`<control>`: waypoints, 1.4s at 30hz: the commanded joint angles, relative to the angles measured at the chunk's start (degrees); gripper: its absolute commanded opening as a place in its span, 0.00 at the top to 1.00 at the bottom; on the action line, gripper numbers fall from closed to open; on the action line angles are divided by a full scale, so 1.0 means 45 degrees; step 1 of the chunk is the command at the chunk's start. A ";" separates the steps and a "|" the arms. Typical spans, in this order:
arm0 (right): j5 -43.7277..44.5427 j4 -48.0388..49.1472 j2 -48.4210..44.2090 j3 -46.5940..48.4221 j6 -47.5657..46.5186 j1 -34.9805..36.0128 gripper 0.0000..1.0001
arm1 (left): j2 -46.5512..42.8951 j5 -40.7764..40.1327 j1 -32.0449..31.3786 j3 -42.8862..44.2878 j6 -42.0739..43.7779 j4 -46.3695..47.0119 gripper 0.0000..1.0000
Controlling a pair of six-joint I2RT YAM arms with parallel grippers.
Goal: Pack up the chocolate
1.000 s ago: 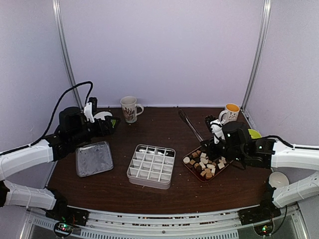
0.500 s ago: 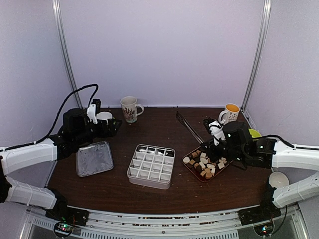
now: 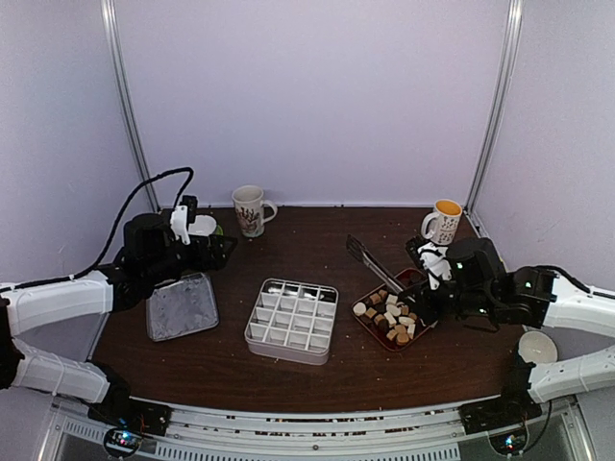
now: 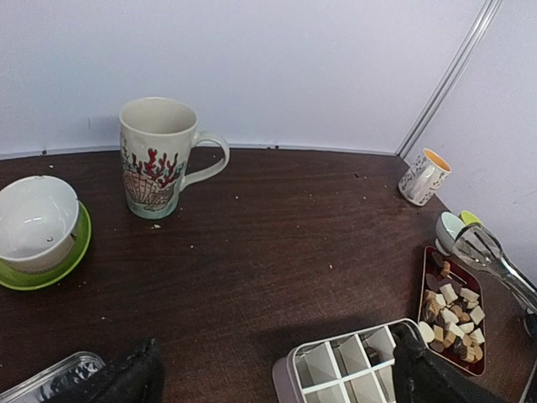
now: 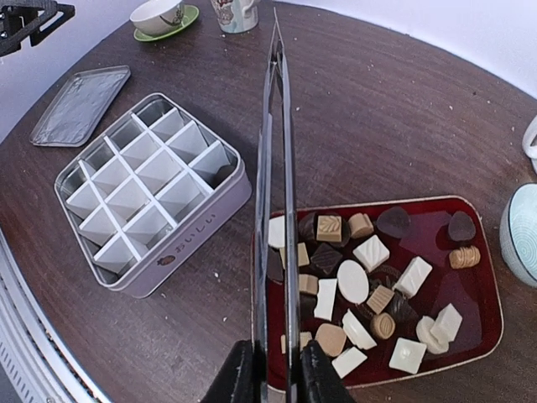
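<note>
Brown, tan and white chocolate (image 5: pixel 352 281) lies in red tray (image 5: pixel 480 295); right wrist alone shows moulded shapes. Right gripper (image 5: pixel 277 371) clamps tongs (image 5: pixel 274 126); left gripper (image 4: pixel 277 363) splayed wide.

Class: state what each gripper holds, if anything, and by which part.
The right gripper clamps the metal tongs by the near end of their two arms. The left gripper is open and holds nothing.
</note>
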 commanded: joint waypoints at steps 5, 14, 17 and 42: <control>-0.0074 -0.2749 -0.0755 0.0407 0.1034 -0.0059 0.80 | 0.0301 0.0658 0.0104 -0.0188 0.0219 0.0774 0.03; 0.0732 -0.4330 -0.1257 0.0544 0.2420 -0.0047 0.81 | -0.0066 0.1301 0.0094 -0.0115 -0.0127 0.0311 0.04; 0.1009 -0.4871 -0.1649 0.0532 0.2728 -0.0083 0.81 | -0.0142 0.1469 0.0064 -0.0025 -0.0399 -0.0357 0.04; -0.0188 -0.7894 -0.0462 0.1765 0.3893 -0.1967 0.77 | -0.1161 0.1573 -0.0403 -0.0182 -0.0756 -0.2407 0.05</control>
